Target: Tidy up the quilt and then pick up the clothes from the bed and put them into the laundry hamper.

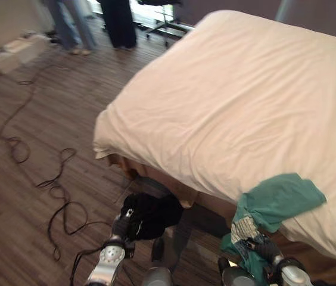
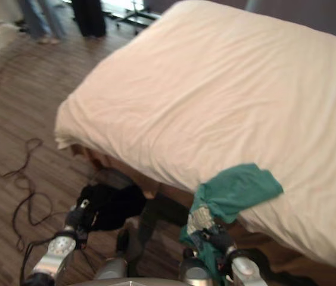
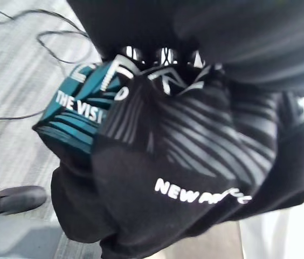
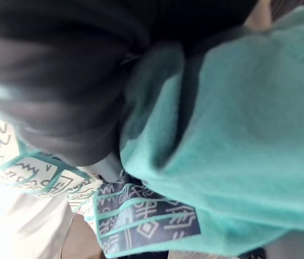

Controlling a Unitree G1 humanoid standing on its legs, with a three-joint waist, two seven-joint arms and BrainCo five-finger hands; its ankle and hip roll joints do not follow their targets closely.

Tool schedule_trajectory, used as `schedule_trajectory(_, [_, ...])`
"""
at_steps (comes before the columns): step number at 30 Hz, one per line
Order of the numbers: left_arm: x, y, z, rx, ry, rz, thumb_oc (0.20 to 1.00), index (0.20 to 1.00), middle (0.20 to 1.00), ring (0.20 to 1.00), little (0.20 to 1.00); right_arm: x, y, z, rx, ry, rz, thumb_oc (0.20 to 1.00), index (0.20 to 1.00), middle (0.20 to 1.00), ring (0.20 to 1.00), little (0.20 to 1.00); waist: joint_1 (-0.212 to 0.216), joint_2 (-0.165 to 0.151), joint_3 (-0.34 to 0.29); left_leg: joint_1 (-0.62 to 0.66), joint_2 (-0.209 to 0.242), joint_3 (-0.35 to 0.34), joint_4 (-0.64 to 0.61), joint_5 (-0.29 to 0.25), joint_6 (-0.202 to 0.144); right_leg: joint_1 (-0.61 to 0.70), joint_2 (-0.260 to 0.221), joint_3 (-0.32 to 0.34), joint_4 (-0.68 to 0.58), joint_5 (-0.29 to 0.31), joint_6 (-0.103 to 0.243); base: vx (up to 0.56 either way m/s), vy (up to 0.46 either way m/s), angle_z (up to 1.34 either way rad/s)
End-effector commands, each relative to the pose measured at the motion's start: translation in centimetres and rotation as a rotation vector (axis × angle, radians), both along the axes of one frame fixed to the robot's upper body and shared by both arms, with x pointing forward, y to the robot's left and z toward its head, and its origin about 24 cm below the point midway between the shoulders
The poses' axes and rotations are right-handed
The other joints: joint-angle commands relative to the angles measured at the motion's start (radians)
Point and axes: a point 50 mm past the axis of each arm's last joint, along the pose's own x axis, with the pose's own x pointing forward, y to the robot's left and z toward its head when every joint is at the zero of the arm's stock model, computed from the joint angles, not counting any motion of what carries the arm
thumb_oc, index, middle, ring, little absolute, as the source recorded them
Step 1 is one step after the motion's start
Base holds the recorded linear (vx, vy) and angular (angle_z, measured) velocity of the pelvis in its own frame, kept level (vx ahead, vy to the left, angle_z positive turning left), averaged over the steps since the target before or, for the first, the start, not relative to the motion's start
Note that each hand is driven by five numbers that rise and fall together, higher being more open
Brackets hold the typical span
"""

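A cream quilt (image 1: 233,101) lies spread smooth over the bed. A black garment (image 1: 153,214) with white print hangs off the floor beside the bed's near corner. My left hand (image 1: 120,228) is shut on it, and its fingers (image 3: 163,55) are curled into the cloth. A teal garment (image 1: 281,199) with a patterned panel (image 4: 141,218) drapes from the quilt's near edge down to my right hand (image 1: 268,249). That hand is low at the bedside and shut on the bunched teal cloth.
Two people's legs (image 1: 67,24) stand on the wooden floor at the far left, near an office chair base (image 1: 165,25). White boxes (image 1: 19,50) sit by the left wall. Cables (image 1: 13,146) trail over the floor left of the bed corner (image 1: 126,167).
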Motion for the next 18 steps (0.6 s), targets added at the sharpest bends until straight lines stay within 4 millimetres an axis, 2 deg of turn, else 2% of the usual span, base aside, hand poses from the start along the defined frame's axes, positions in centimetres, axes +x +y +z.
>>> schedule_trajectory(1, [1.7,1.2,2.1,-0.047,-0.141,0.086,0.200,0.200,0.200,0.200,0.200,3.8,0.5,2.0,-0.044,-0.150,-0.010,0.200,0.200,0.200,0.200,0.200,0.053,-0.050,0.016,-0.026,-0.099,0.012,-0.003,0.004,-0.112,0.028,-0.040,-0.107,-0.119,0.013,0.005,-0.06,-0.052,1.15])
schedule_trajectory(2, [1.4,0.8,1.7,-0.067,-0.131,0.102,0.200,0.200,0.200,0.200,0.200,4.4,0.1,2.0,-0.099,-0.150,-0.003,0.200,0.200,0.200,0.200,0.200,0.064,-0.039,0.019,-0.049,-0.101,0.026,-0.003,0.017,-0.120,0.050,-0.049,-0.159,-0.139,0.009,0.003,-0.12,-0.002,1.93])
schedule_trajectory(3, [1.2,0.3,1.2,-0.078,-0.108,0.124,0.200,0.200,0.200,0.200,0.200,5.7,-0.4,2.5,-0.175,-0.174,0.000,0.200,0.200,0.200,0.200,0.200,0.074,-0.037,0.029,-0.066,-0.080,0.180,0.005,0.015,-0.107,0.075,-0.076,-0.245,-0.157,0.008,0.006,-0.11,-0.002,2.05])
schedule_trajectory(4, [1.2,0.3,1.2,-0.078,-0.108,0.124,0.200,0.200,0.200,0.200,0.200,5.7,-0.4,2.5,-0.175,-0.175,0.000,0.200,0.200,0.200,0.200,0.200,0.074,-0.037,0.029,-0.067,-0.079,0.180,0.005,0.016,-0.107,0.074,-0.075,-0.245,-0.158,0.009,0.006,-0.21,-0.007,2.41])
schedule_trajectory(5, [0.8,0.2,0.7,-0.095,-0.084,0.149,0.200,0.200,0.200,0.200,0.200,6.3,-0.6,2.7,-0.222,-0.181,-0.018,0.200,0.200,0.200,0.200,0.200,0.072,-0.047,0.025,-0.062,-0.016,0.409,0.061,-0.005,-0.085,0.074,-0.094,-0.340,-0.159,0.018,0.010,-0.19,-0.014,1.76])
schedule_trajectory(6, [0.6,0.2,0.7,-0.104,-0.080,0.160,0.200,0.200,0.200,0.200,0.200,6.4,-0.8,2.6,-0.240,-0.178,-0.029,0.200,0.200,0.200,0.200,0.200,0.070,-0.051,0.021,-0.040,0.010,0.497,0.080,-0.016,-0.085,0.082,-0.107,-0.397,-0.159,0.021,0.013,-0.17,-0.018,1.71])
schedule_trajectory(8, [0.0,0.2,0.3,-0.107,-0.052,0.154,0.200,0.200,0.200,0.200,0.200,5.7,-1.2,2.3,-0.246,-0.157,-0.081,0.200,0.200,0.200,0.200,0.200,0.069,-0.061,0.010,-0.006,0.034,0.561,0.143,-0.049,-0.094,0.106,-0.133,-0.491,-0.146,0.006,0.010,-0.04,0.009,1.48])
schedule_trajectory(9, [-0.2,0.2,0.2,-0.105,-0.041,0.152,0.200,0.200,0.200,0.200,0.200,5.7,-1.6,2.3,-0.248,-0.156,-0.110,0.200,0.200,0.200,0.200,0.200,0.068,-0.065,0.004,-0.002,0.039,0.577,0.179,-0.065,-0.094,0.113,-0.145,-0.530,-0.133,0.002,0.004,-0.03,0.017,1.81])
schedule_trajectory(10, [-0.2,0.2,0.2,-0.105,-0.041,0.152,0.200,0.200,0.200,0.200,0.200,5.7,-1.6,2.3,-0.248,-0.156,-0.110,0.200,0.200,0.200,0.200,0.200,0.065,-0.065,0.004,-0.005,0.040,0.573,0.184,-0.068,-0.094,0.114,-0.145,-0.534,-0.132,0.001,0.004,0.07,0.040,2.49])
schedule_trajectory(11, [-0.7,0.0,0.1,-0.096,-0.025,0.123,0.200,0.200,0.200,0.200,0.200,4.9,-2.3,2.2,-0.262,-0.141,-0.154,0.200,0.200,0.200,0.200,0.200,0.067,-0.074,-0.011,0.007,0.034,0.577,0.221,-0.105,-0.085,0.130,-0.161,-0.596,-0.090,-0.019,-0.003,0.28,0.235,1.96])
schedule_trajectory(12, [-0.8,-0.9,-0.2,-0.099,0.002,0.081,0.200,0.200,0.200,0.200,0.200,3.8,-3.4,1.8,-0.303,-0.113,-0.209,0.200,0.200,0.200,0.200,0.200,0.076,-0.085,-0.018,0.023,-0.053,0.519,0.167,-0.145,-0.029,0.090,-0.233,-0.644,0.109,0.026,0.039,0.28,0.251,1.65])
schedule_trajectory(13, [-0.8,-0.9,-0.2,-0.099,0.002,0.080,0.200,0.200,0.200,0.200,0.200,3.8,-3.4,1.8,-0.303,-0.114,-0.209,0.200,0.200,0.200,0.200,0.200,0.075,-0.088,-0.018,0.023,-0.060,0.519,0.164,-0.145,-0.025,0.085,-0.242,-0.643,0.119,0.023,0.044,0.25,0.308,1.42])
schedule_trajectory(14, [-0.5,-1.1,-0.1,-0.088,-0.002,0.056,0.200,0.200,0.200,0.200,0.200,3.6,-3.5,1.8,-0.304,-0.112,-0.222,0.200,0.200,0.200,0.200,0.200,0.066,-0.087,-0.004,0.038,-0.086,0.488,0.144,-0.153,-0.004,0.051,-0.259,-0.608,0.219,0.080,0.067,0.02,0.193,2.33])
schedule_trajectory(15, [0.7,-1.2,0.4,-0.053,-0.034,0.024,0.200,0.200,0.200,0.200,0.200,4.0,-3.4,2.1,-0.285,-0.151,-0.267,0.200,0.200,0.200,0.200,0.200,0.035,-0.063,0.032,0.070,-0.103,0.409,0.060,-0.114,0.018,-0.115,-0.166,-0.397,0.342,0.079,0.064,0.01,0.177,2.16])
schedule_trajectory(16, [0.7,-1.2,0.4,-0.053,-0.034,0.024,0.200,0.200,0.200,0.200,0.200,4.0,-3.4,2.2,-0.285,-0.152,-0.267,0.200,0.200,0.200,0.200,0.200,0.037,-0.061,0.029,0.067,-0.099,0.410,0.059,-0.112,0.017,-0.118,-0.163,-0.396,0.339,0.082,0.063,0.01,0.083,1.53])
schedule_trajectory(17, [1.4,-1.4,0.6,-0.048,-0.045,0.013,0.200,0.200,0.200,0.200,0.200,4.2,-3.6,2.4,-0.288,-0.169,-0.279,0.200,0.200,0.200,0.200,0.200,0.027,-0.058,0.035,0.077,-0.109,0.370,0.041,-0.105,0.015,-0.133,-0.109,-0.330,0.282,0.027,0.051,0.10,-0.034,1.06])
schedule_trajectory(18, [1.8,-1.5,0.7,-0.047,-0.056,0.008,0.200,0.200,0.200,0.200,0.200,4.2,-3.7,2.5,-0.286,-0.175,-0.290,0.200,0.200,0.200,0.200,0.200,0.020,-0.056,0.037,0.084,-0.115,0.347,0.030,-0.103,0.010,-0.130,-0.087,-0.288,0.211,0.006,0.049,0.10,-0.033,1.16])
